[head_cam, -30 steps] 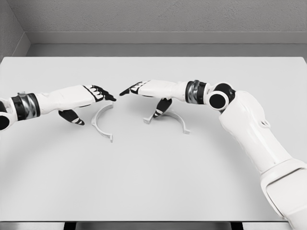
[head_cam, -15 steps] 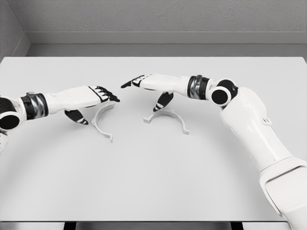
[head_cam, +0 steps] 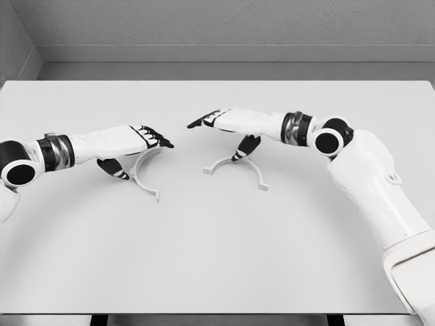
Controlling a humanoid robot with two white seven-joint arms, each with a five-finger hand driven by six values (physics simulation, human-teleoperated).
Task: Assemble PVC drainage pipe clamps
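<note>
I work over a plain white table (head_cam: 217,244) that fills most of the frame, with a grey textured wall (head_cam: 224,20) running across the top and a corner at the upper left. I see no brand, label or writing anywhere.

At the left of the frame, my left hand (head_cam: 139,139) hovers with its fingers stretched flat and its thumb hanging below, gripping nothing. Just beneath its fingertips lies the left clamp half (head_cam: 141,178), a white half-ring on the table, opening toward the right.

At centre right, the right clamp half (head_cam: 238,166) lies as an arch opening toward the bottom of the frame, well apart from the first. My right hand (head_cam: 228,123) is above it, fingers extended toward the left, holding nothing; its dark thumb points down close to the top of the arch, and I cannot tell whether they touch.
</note>
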